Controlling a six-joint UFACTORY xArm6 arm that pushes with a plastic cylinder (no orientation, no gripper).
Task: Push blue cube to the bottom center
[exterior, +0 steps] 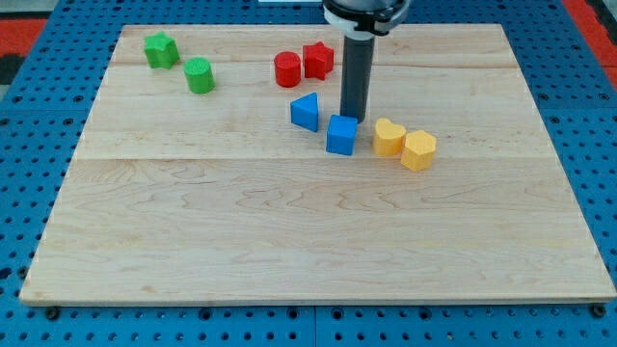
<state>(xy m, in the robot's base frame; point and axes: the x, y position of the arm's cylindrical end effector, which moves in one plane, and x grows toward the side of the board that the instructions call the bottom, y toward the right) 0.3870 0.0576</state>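
Note:
The blue cube point(340, 135) sits on the wooden board point(318, 251), a little above the board's middle. My tip point(352, 118) is right behind the cube, at its upper right edge, touching or nearly touching it. A blue triangular block point(305, 111) lies just to the cube's upper left, a small gap apart.
Two yellow blocks point(388, 137) point(418, 150) lie side by side just right of the cube. A red cylinder point(287, 69) and a red star-like block point(318, 60) sit at the top centre. Two green blocks point(161, 50) point(200, 75) sit at the top left.

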